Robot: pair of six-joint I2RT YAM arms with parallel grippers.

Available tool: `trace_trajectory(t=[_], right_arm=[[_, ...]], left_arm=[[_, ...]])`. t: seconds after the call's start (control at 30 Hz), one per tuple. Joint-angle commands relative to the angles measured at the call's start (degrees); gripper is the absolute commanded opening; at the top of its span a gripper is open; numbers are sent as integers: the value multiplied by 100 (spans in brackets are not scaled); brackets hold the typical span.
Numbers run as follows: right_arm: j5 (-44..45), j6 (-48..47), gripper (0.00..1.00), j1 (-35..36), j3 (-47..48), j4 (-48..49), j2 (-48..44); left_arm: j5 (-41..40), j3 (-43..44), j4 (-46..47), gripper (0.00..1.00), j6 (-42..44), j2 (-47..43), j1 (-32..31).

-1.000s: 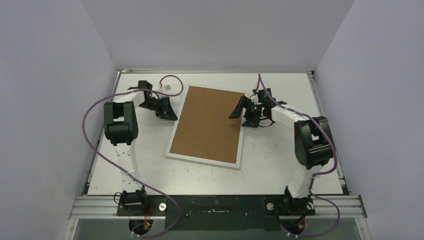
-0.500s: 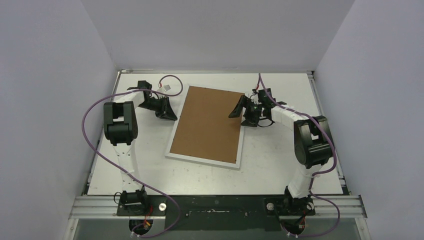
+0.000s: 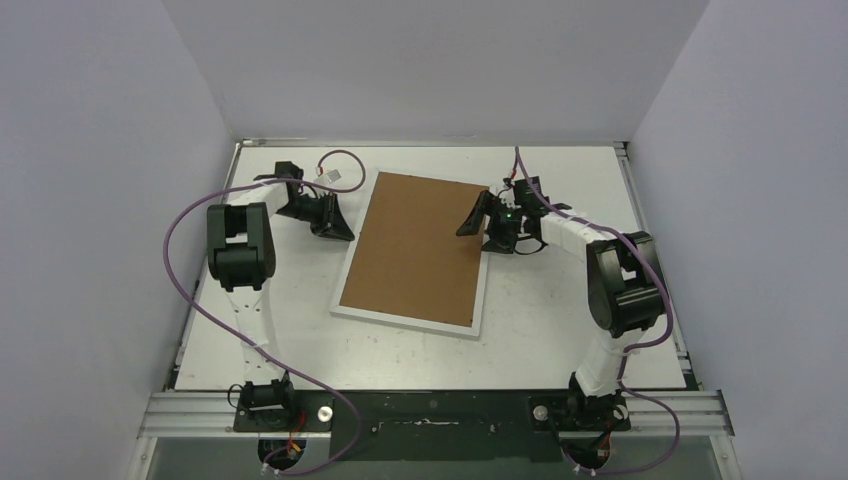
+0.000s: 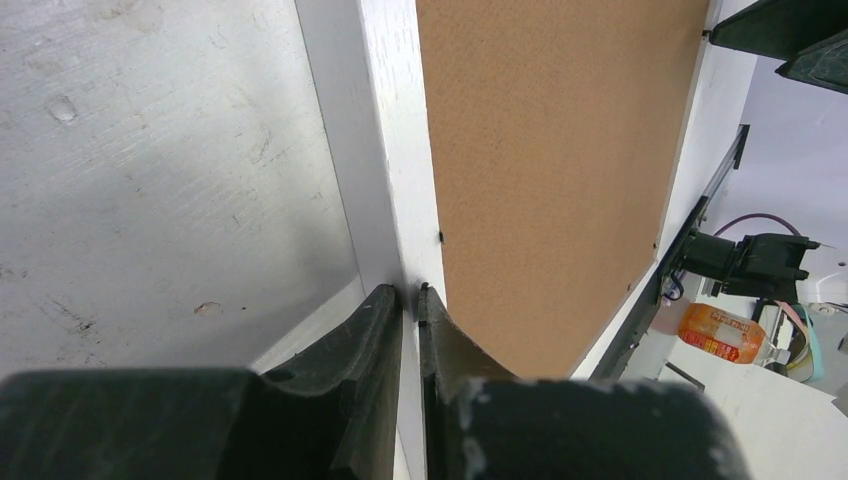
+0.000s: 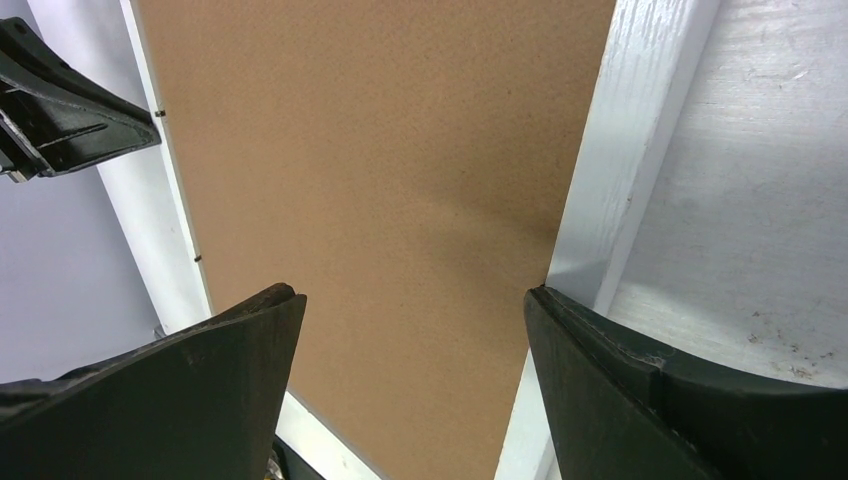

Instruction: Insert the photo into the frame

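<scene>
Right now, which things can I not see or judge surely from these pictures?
- The photo: visible in no view; if it is inside, the brown backing board covers it.
- The frame: its front faces the table, hidden in all views.
- Left wrist view: whether the nearly shut jaws of the left gripper pinch the frame's border; the jaws themselves hide the contact.

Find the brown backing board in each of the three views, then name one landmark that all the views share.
Top external: the backing board lies mid-table, tilted, bordered by the white frame.
Left wrist: the backing board fills the upper right.
Right wrist: the backing board fills the top and centre.
Shared landmark: the frame's white edge beside the board.
</scene>
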Motion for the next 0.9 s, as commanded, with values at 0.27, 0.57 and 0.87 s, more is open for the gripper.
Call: trace_trajectory(t=[0.27,0.57,0.87], right_arm=[[411,-178,83,441,285,-511,427],[573,-284,83,604,515,-757,582],[644,-267,83,714,559,-799,703]], left_arm=[[-293,-163,82,7,292,153,-64],[-265,-136,73,7,298,162,-64],[-246,-101,37,7,312,171,-64]])
